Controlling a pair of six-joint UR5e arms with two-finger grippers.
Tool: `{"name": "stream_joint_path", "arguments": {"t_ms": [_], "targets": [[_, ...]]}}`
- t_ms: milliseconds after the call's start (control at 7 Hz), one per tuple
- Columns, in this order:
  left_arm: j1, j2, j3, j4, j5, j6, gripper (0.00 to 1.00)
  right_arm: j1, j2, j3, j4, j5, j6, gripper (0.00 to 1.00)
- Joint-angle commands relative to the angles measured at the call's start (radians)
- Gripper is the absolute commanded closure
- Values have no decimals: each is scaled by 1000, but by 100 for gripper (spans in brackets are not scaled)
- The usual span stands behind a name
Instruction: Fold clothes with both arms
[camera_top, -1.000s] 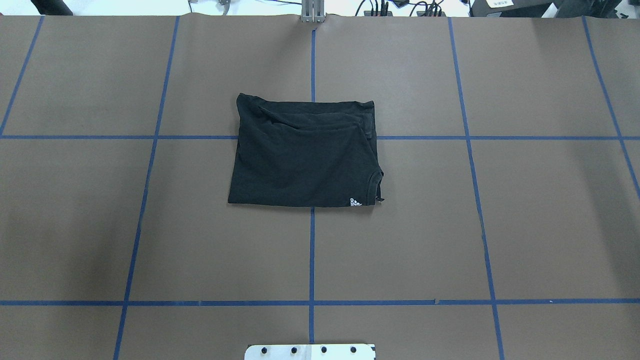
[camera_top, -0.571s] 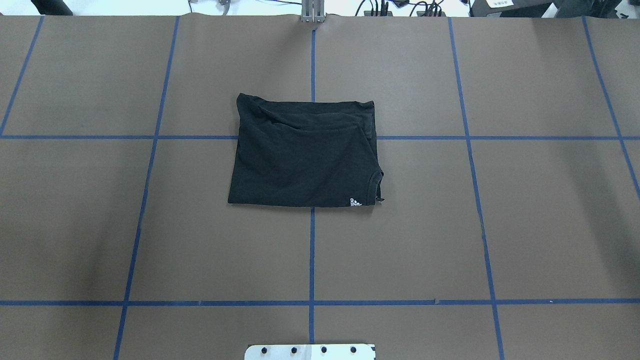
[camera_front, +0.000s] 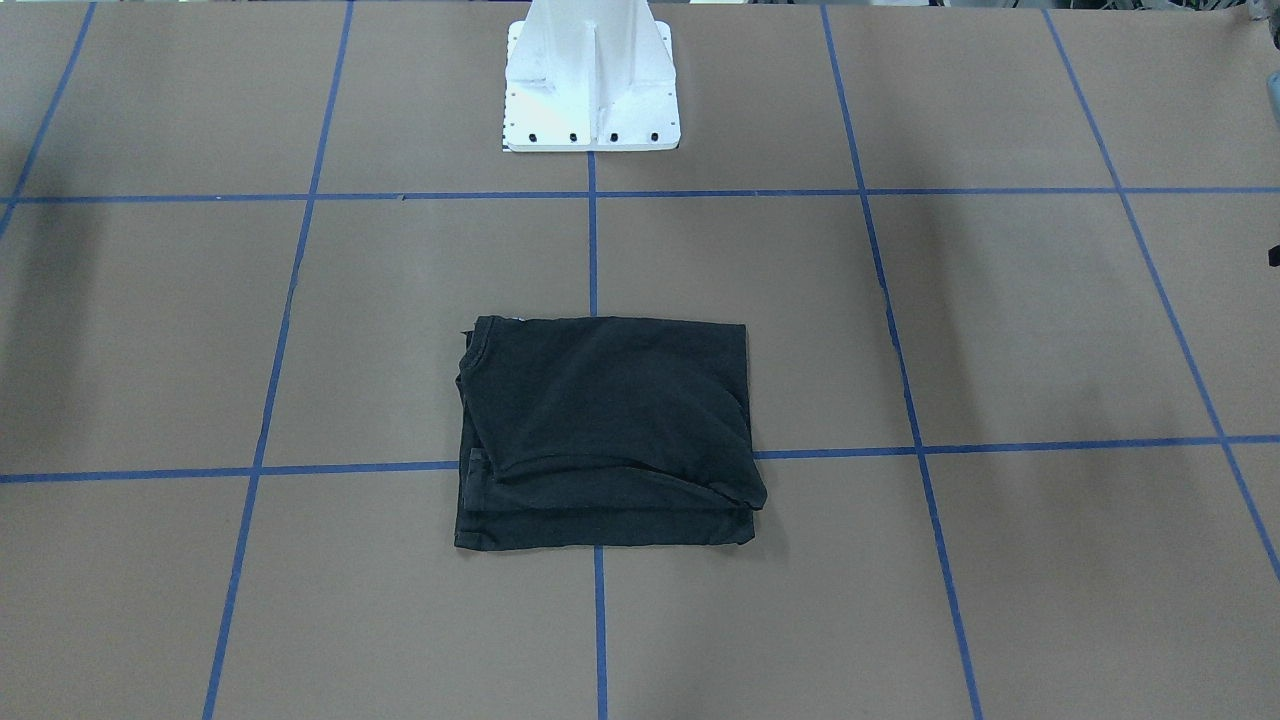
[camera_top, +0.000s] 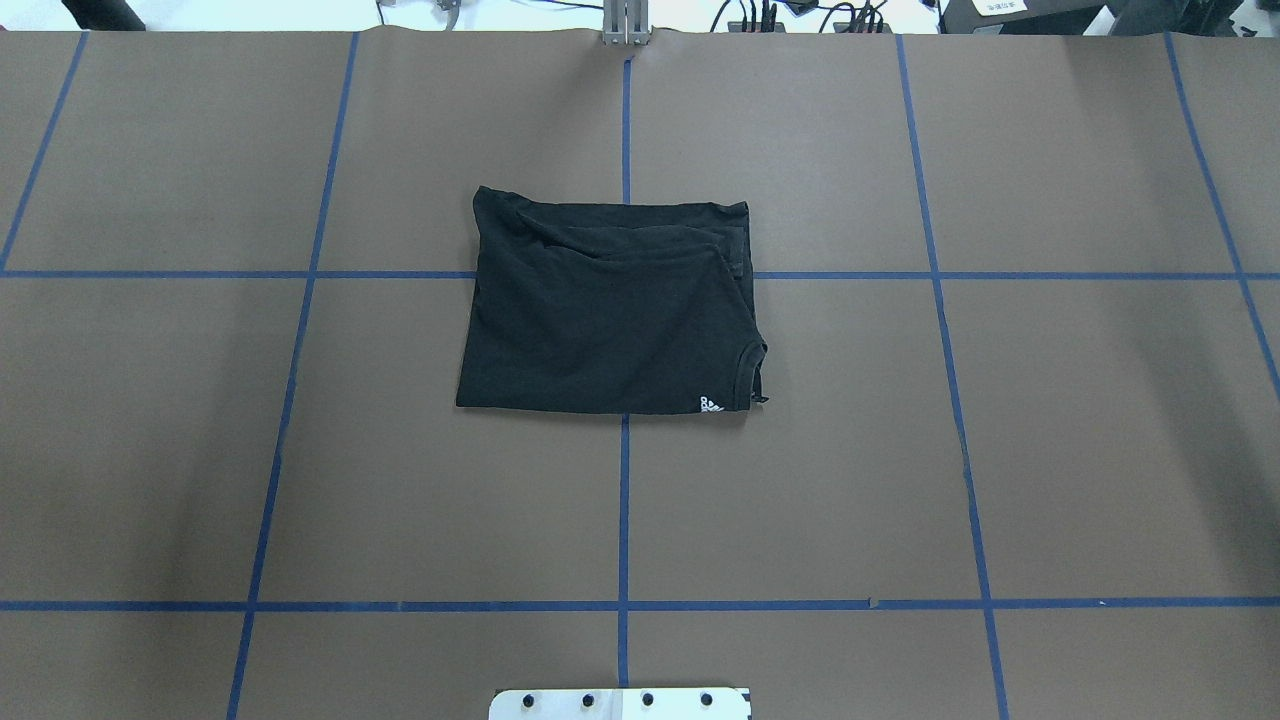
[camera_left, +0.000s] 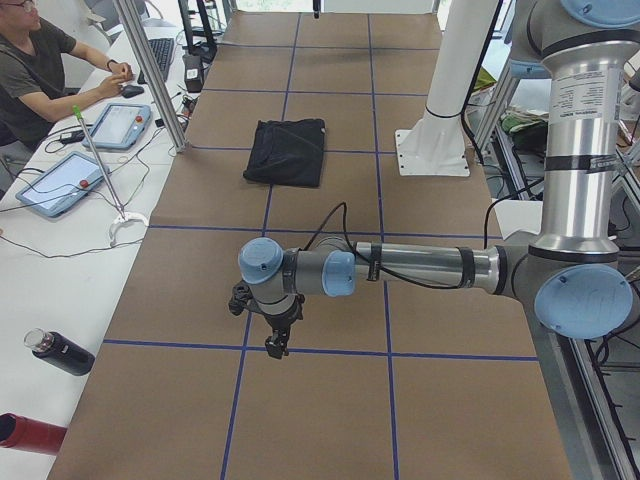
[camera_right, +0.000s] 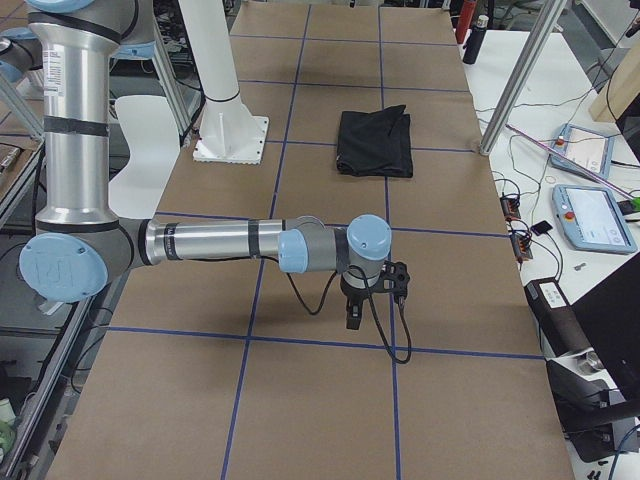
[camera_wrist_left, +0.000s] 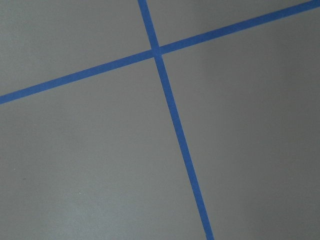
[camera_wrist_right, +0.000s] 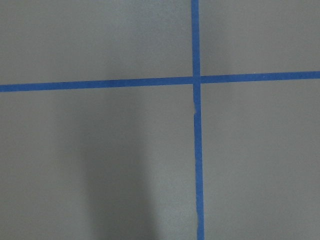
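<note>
The black T-shirt (camera_top: 605, 310) lies folded into a rectangle at the middle of the brown table, with a small white print at its near right corner. It also shows in the front-facing view (camera_front: 600, 430) and both side views (camera_left: 288, 150) (camera_right: 374, 142). Neither gripper touches it. The left gripper (camera_left: 275, 345) hangs over the table's left end, pointing down, far from the shirt. The right gripper (camera_right: 352, 318) hangs the same way over the right end. Both are open. Both wrist views show only bare table and blue tape.
The white pedestal base (camera_front: 592, 80) stands in front of the shirt. Blue tape lines (camera_top: 623, 500) grid the table. A seated person (camera_left: 35, 70), tablets (camera_left: 60, 180) and bottles (camera_left: 60, 352) are along the far side table. A metal post (camera_left: 150, 70) rises by that edge.
</note>
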Motion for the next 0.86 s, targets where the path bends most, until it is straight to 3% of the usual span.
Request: {"name": "stream_joint_path", "arguments": {"t_ms": [0,714], "targets": [[-2,0,-1,0,1,1,0,27,-22,-19,46,-5,-3,0],[-69,2,-8,4,-3,1,0,80,-25,-16,34,7,0,0]]}}
